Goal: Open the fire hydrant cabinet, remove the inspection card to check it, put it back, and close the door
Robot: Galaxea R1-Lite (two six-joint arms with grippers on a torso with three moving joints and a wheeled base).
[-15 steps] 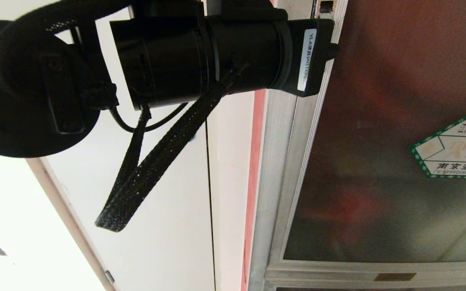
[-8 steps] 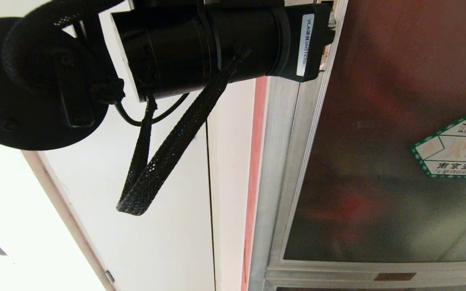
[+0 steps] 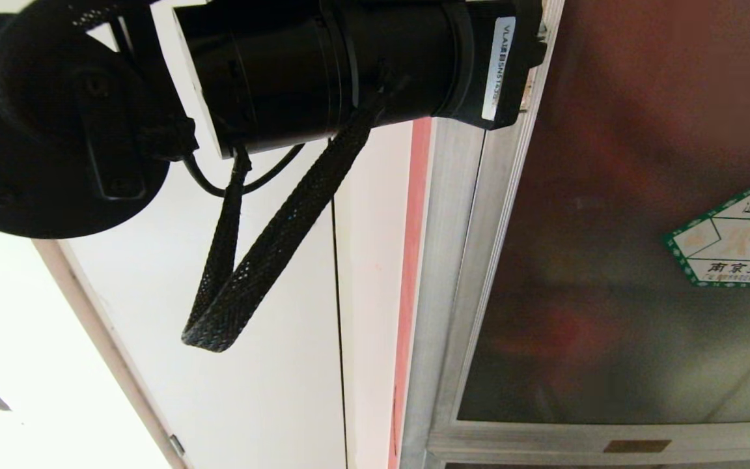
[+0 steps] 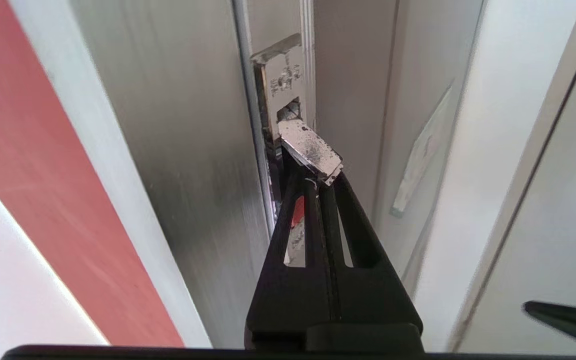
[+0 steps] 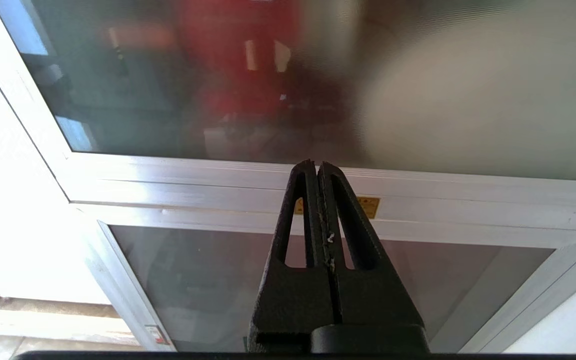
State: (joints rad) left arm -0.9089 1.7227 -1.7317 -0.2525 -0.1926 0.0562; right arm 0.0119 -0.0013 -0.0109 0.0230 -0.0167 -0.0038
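Observation:
The door (image 3: 609, 195) of the fire hydrant cabinet is dark tinted glass in a silver frame (image 3: 446, 260), with a green-bordered hexagonal sticker (image 3: 733, 238). My left arm (image 3: 323, 65) reaches across to the frame's edge at the top of the head view. In the left wrist view my left gripper (image 4: 313, 172) is shut, its tips tucked against the underside of the latch's silver flap (image 4: 310, 147), which is tilted out from the frame. The latch's red insert (image 4: 296, 210) shows behind one finger. My right gripper (image 5: 316, 164) is shut and empty, pointing at the silver rail (image 5: 468, 195) under the door. The inspection card is out of view.
A white wall panel (image 3: 271, 391) and a red stripe (image 3: 407, 260) lie left of the cabinet frame. A braided cable loop (image 3: 251, 260) hangs from my left arm. Below the door is a smaller glass panel (image 5: 193, 270), with a small yellow label (image 5: 369, 206) on the rail between them.
My left arm has shifted upward in the head view along the door frame's edge, and its cable loop swung with it. The door and the right arm have not moved.

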